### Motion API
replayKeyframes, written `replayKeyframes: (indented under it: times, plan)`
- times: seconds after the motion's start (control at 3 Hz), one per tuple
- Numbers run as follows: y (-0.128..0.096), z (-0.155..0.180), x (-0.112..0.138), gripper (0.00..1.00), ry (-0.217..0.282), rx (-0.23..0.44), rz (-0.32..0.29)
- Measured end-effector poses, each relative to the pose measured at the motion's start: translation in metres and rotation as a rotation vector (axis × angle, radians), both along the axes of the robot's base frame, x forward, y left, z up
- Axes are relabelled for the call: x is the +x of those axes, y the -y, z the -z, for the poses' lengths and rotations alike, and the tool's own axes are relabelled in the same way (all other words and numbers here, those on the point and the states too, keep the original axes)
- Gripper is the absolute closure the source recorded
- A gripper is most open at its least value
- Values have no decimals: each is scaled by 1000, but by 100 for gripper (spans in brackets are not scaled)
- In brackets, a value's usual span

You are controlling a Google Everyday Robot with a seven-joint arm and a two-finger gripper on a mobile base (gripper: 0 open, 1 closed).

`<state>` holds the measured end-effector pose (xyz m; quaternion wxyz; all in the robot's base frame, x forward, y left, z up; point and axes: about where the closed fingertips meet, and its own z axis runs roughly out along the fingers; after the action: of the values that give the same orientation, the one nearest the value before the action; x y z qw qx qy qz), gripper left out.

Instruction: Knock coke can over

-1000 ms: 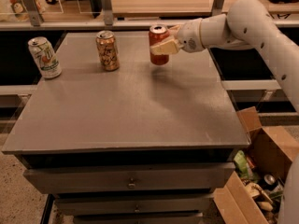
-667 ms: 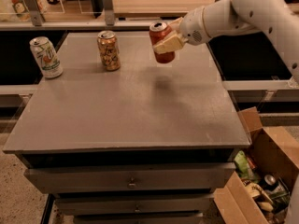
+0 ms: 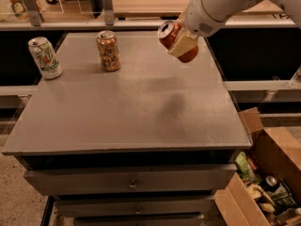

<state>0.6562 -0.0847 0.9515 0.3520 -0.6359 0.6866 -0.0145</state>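
You see a moderately bright scene lit from overhead. The grey worktop (image 3: 94, 112) carries a soft pale sheen across its middle. A diffuse dark shadow lies on it below the tool (image 3: 182, 44), which hangs above the far right part, clamped on the tilted coke can (image 3: 167, 36). The can's silver top catches a small highlight. The white-and-green can (image 3: 44, 58) and the gold-brown can (image 3: 108, 51) throw only faint shadows at their bases. The white arm (image 3: 216, 4) reads brightest. The drawers (image 3: 131, 182) under the worktop's lip sit dimmer, and the recesses to either side go nearly black.
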Motion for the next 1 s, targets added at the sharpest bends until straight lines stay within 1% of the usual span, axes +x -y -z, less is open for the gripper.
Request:
replayKeyframes:
  times: [0.33,0.67,1.0]
  plan:
    - [2,11,-3,100,-1,-183,46]
    - [4,33,4,100,-4,-356,82]
    - [17,47,11,88,11,-525,104]
